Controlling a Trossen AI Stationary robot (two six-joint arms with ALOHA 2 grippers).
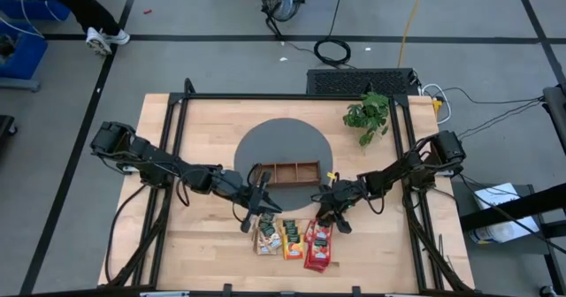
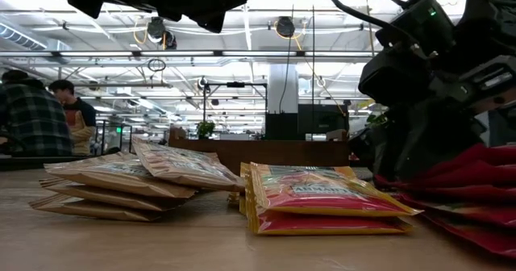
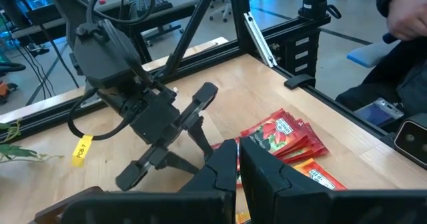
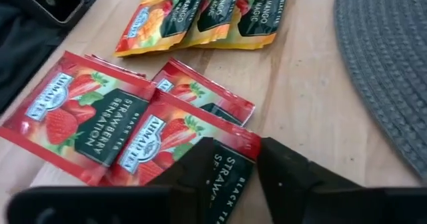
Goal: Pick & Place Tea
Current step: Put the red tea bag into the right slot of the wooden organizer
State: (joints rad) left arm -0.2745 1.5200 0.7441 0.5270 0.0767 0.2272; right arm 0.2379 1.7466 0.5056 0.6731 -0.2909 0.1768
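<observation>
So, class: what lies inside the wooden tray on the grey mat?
From above, the wooden tray shows three compartments with no sachet visible in them. The tea sachets lie on the table in front. The left arm covers the tray's near-left end.

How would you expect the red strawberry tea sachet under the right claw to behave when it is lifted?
The red sachet looks thin and flat, so probably light and a bit floppy. Its glossy foil may slip between the right claw fingers. It overlaps neighbouring red sachets, which might shift.
</observation>
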